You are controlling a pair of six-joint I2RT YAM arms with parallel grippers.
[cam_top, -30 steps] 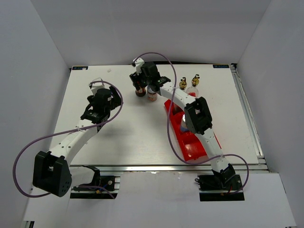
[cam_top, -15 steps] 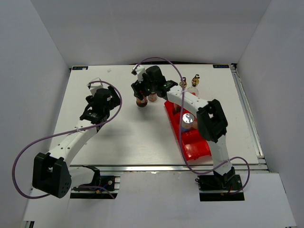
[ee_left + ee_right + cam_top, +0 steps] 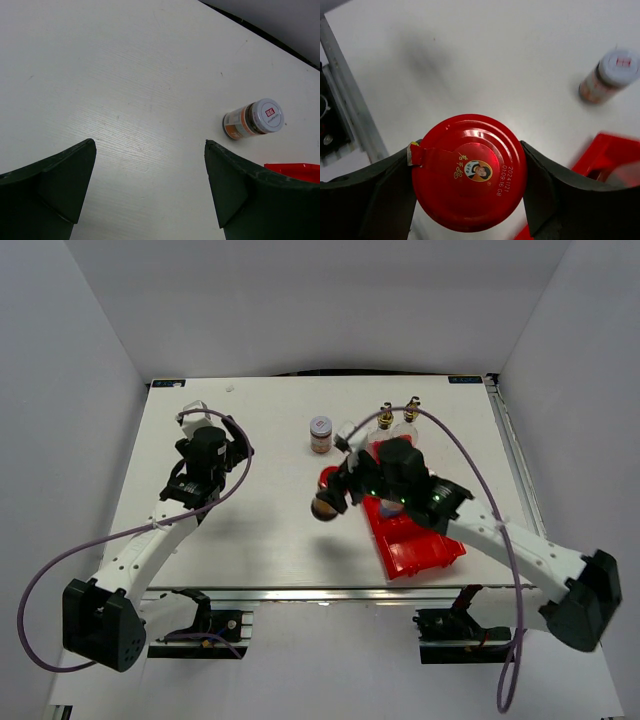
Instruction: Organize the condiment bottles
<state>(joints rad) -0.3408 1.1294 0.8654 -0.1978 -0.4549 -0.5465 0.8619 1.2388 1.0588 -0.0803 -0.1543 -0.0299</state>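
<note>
Right claw (image 3: 338, 492) clamped on red-lidded dark jar (image 3: 469, 172), held over white table (image 3: 260, 520) beside long red plastic bin (image 3: 425, 552). Left claw (image 3: 150, 175) apart, empty. Step judged: transfer. Next: lower jar upright into bin.

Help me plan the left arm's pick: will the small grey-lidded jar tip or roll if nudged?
The grey-lidded jar stands upright and short, so a low nudge would probably slide it, not tip it. Its round body would likely roll if toppled. The smooth wall may be slippery.
</note>
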